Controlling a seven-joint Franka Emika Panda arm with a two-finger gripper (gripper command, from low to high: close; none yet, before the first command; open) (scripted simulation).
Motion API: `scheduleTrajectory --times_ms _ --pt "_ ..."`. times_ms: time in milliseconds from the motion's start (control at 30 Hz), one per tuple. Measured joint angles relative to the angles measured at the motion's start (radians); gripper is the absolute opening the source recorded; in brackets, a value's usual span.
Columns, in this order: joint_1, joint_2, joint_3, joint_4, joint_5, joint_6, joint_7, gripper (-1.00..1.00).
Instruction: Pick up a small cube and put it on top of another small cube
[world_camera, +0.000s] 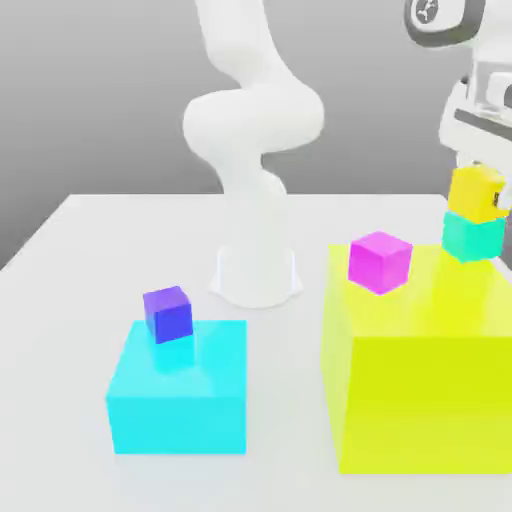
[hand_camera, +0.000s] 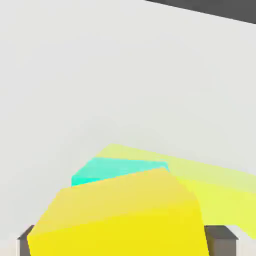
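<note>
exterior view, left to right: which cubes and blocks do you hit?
purple small cube on the large cyan block → magenta small cube on the big yellow-green block → yellow small cube stacked on the teal small cube, at the exterior view's right.

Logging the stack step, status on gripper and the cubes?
Gripper around yellow cube, jaw state unclear. Yellow cube sits on teal cube, on big yellow-green block. Magenta cube apart, nothing in the way.
</note>
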Motion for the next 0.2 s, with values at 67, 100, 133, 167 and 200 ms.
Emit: scheduleTrajectory --times_ms 67,100,133,167,200 --pt "0.0 0.003 0.002 -0.007 -0.001 0.012 0.001 1.0" --pt "-0.001 -0.003 0.0 0.004 -0.002 -0.004 0.001 1.0" --pt "-0.002 -0.013 -0.003 0.023 -0.004 -0.034 0.0 1.0" --pt "-0.002 -0.026 -0.008 0.047 -0.007 -0.07 0.0 1.0" --pt "-0.003 -0.041 -0.014 0.073 -0.009 -0.111 0.0 1.0"
